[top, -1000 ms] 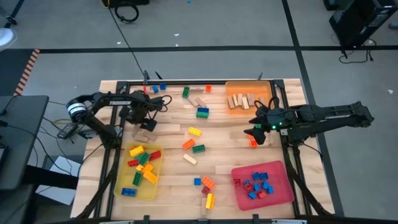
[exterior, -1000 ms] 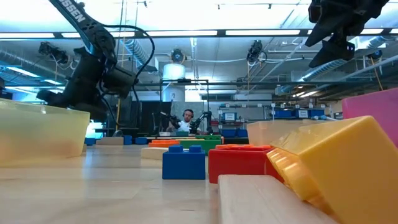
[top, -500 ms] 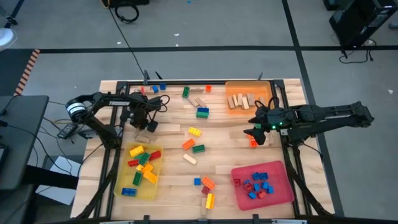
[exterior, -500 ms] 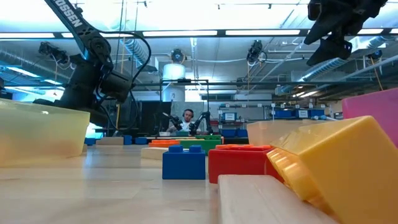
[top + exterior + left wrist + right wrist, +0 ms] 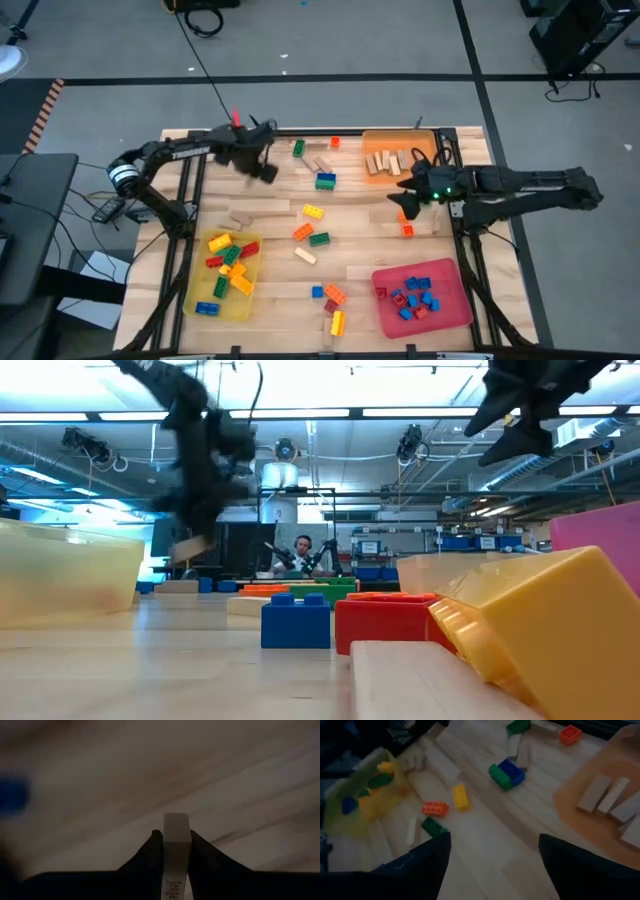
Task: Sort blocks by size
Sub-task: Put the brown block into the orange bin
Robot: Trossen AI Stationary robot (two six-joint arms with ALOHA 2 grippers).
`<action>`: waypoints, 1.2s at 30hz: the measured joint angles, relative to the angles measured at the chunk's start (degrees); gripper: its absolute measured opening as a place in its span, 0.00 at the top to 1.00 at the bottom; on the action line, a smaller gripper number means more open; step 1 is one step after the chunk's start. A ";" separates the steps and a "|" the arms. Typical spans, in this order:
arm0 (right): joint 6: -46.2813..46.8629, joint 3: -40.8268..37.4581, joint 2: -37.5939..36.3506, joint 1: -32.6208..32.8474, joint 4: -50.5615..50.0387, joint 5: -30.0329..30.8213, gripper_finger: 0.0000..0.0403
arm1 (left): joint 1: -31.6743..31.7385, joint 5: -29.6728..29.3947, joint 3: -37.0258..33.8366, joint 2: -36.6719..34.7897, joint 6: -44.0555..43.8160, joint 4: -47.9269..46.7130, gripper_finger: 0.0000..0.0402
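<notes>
High view: the left gripper [image 5: 262,165] is raised near the far left corner of the desk. The right gripper [image 5: 405,196] hovers just off the near edge of the orange tray [image 5: 425,146], which holds tan wooden pieces [image 5: 385,161]. Loose blocks [image 5: 312,223] lie across the middle of the desk; the yellow tray [image 5: 228,300] at the near left and the red tray [image 5: 452,292] at the near right hold sorted bricks.

Low view: the left gripper [image 5: 195,525] hangs well above the desk with a tan piece showing at its tip.

Left wrist view: the fingers [image 5: 201,851] are clamped on a narrow wooden block [image 5: 176,847], gripped on its two broad faces with one end projecting forward. The block is plain, pale and smooth, with faint print on one face.

Right wrist view: the right fingers [image 5: 425,860] are spread wide and carry nothing.

Risk: the narrow block could pivot or slip during travel. A release from height could bounce it out of the orange tray or scatter pieces already sorted there.
</notes>
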 joint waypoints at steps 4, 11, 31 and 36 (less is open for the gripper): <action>-3.44 0.00 3.65 -6.27 7.80 -7.06 0.29 | -0.04 4.30 9.25 -0.07 3.57 6.24 0.85; -8.81 0.00 16.34 -15.71 29.96 -19.00 0.38 | -0.02 15.03 18.26 -0.09 5.19 20.63 0.85; -12.41 19.81 44.08 -26.29 48.85 -41.56 0.40 | -0.94 34.02 18.59 5.92 -4.16 44.73 0.85; -12.84 22.36 46.67 -26.67 48.87 -43.67 0.48 | -0.96 34.16 18.59 6.12 -4.98 46.50 0.85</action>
